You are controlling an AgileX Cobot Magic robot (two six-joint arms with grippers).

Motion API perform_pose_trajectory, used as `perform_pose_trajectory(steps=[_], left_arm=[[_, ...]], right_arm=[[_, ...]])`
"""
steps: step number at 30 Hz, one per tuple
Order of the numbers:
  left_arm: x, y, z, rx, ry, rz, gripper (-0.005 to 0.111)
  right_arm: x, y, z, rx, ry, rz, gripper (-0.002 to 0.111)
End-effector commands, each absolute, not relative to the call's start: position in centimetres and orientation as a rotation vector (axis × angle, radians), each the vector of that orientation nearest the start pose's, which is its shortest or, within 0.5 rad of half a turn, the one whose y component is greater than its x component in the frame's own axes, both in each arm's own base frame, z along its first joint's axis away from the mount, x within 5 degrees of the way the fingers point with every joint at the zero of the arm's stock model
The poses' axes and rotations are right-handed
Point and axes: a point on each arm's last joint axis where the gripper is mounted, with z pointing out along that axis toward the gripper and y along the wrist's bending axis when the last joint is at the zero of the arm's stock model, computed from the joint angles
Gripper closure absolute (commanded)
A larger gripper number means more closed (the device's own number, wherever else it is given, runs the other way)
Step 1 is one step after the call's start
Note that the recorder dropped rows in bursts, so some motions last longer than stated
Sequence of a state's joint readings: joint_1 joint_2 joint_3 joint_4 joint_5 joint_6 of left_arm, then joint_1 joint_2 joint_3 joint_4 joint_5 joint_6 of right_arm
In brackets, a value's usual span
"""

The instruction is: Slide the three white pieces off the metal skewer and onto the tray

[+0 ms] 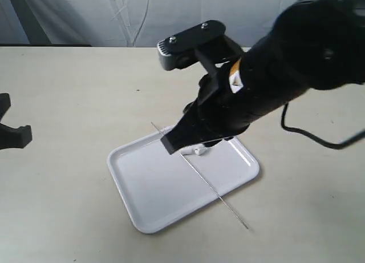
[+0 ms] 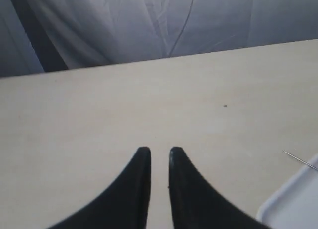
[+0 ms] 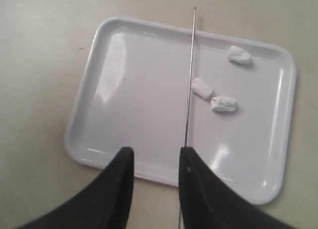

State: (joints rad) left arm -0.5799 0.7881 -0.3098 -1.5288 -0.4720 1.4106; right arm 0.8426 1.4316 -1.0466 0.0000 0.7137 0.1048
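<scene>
Skewer (image 3: 189,80) is down flat across the tray (image 3: 139,100). It crosses the tray's short way, its long axis running straight out from my right gripper (image 3: 155,157). The fine tapered tip pokes just past the far rim. The near end slips under my fingers, hugging the inside of one of them. My right gripper stands well open and clamps nothing: the rod runs alongside one finger, not pinched.

All three white pieces (image 3: 223,104) are off the rod and lie on the tray floor, all on the same side of it. The nearest piece (image 3: 202,88) sits just beside the skewer with a second close to it. The corner piece (image 3: 239,54) lies apart, near the rim.

My left gripper (image 2: 159,157) is nearly closed, a thin slit between the tips and nothing in it. It hangs over bare worktop (image 1: 68,92), well apart from the tray.

The surface is a plain pale beige worktop, matte. The tray is glossy white and throws back highlights. Behind, a creased grey cloth (image 1: 85,17) closes off the room.

The exterior view shows the skewer as a diagonal, both ends overhanging the tray rims. My right arm blocks most of the tray's far side there, so only two white pieces peek out below it. My right wrist view is the one that shows all three. My left wrist view catches just a tray corner and the thin end of the rod.
</scene>
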Motion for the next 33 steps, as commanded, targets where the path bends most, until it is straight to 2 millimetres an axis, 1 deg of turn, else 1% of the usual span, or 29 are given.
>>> perform_pose_trajectory(steps=[1,2,3,5,7,9,11,12,13,15,16,17,18,19,21,22,23,25,26,30,32,33], left_arm=[[13.4,-4.4,27.1,0.354,1.789,0.057,0.092],[13.2,-4.4,27.5,0.363,1.798,0.051,0.092],[13.1,-4.2,28.2,0.378,1.769,0.086,0.093],[13.0,-3.3,29.1,0.242,1.763,0.092,0.094],[12.8,-3.2,30.0,0.173,1.738,0.034,0.100],[12.6,-3.8,30.3,0.200,1.719,-0.054,0.106],[12.7,-4.5,30.1,0.252,1.719,-0.108,0.107],[12.9,-4.8,29.8,0.278,1.731,-0.098,0.107],[13.2,-4.8,29.4,0.308,1.749,-0.053,0.107],[13.9,-4.4,28.5,0.340,1.800,0.109,0.107],[14.6,-3.8,27.8,0.374,1.846,0.281,0.107],[14.9,-3.7,27.5,0.377,1.868,0.326,0.107],[15.2,-3.9,27.1,0.357,1.893,0.318,0.107],[15.3,-4.2,27.0,0.353,1.898,0.285,0.107],[15.4,-5.1,26.8,0.409,1.891,0.185,0.107],[15.4,-5.1,26.8,0.406,1.892,0.189,0.107],[15.4,-4.8,26.8,0.384,1.896,0.220,0.107],[15.4,-4.3,26.8,0.347,1.906,0.270,0.107],[15.4,-4.1,26.8,0.330,1.909,0.289,0.107],[15.3,-3.9,26.9,0.318,1.906,0.299,0.107],[14.9,-3.4,27.5,0.304,1.877,0.307,0.107],[14.6,-2.8,28.1,0.297,1.836,0.325,0.107]], right_arm=[[17.4,18.8,28.5,-0.903,2.380,0.323,0.077],[16.9,18.0,28.4,-0.886,2.370,0.317,0.077],[16.5,17.4,28.3,-0.866,2.364,0.312,0.077],[15.5,15.9,28.1,-0.808,2.356,0.301,0.077],[14.6,14.6,27.9,-0.747,2.350,0.299,0.077],[13.6,13.2,27.8,-0.682,2.328,0.322,0.077],[12.5,11.9,27.9,-0.617,2.283,0.363,0.077],[11.9,11.3,27.8,-0.583,2.268,0.389,0.077],[11.4,10.6,27.7,-0.562,2.255,0.404,0.077],[10.0,9.1,27.9,-0.508,2.210,0.455,0.077],[8.8,7.7,28.0,-0.449,2.174,0.502,0.077],[8.2,6.9,28.1,-0.429,2.147,0.524,0.077],[7.0,5.5,28.3,-0.386,2.094,0.567,0.077],[6.4,4.9,28.3,-0.374,2.061,0.586,0.077],[4.4,2.5,27.8,-0.330,1.984,0.627,0.077],[4.0,2.0,27.6,-0.319,1.963,0.638,0.077],[3.3,1.3,27.8,-0.302,1.887,0.678,0.077],[2.6,0.3,28.0,-0.283,1.810,0.704,0.077],[2.4,0.2,28.0,-0.278,1.800,0.712,0.077],[2.2,0.3,28.0,-0.270,1.815,0.759,0.077],[2.2,0.3,28.0,-0.270,1.815,0.759,0.077],[2.2,0.3,27.9,-0.271,1.820,0.750,0.077]])
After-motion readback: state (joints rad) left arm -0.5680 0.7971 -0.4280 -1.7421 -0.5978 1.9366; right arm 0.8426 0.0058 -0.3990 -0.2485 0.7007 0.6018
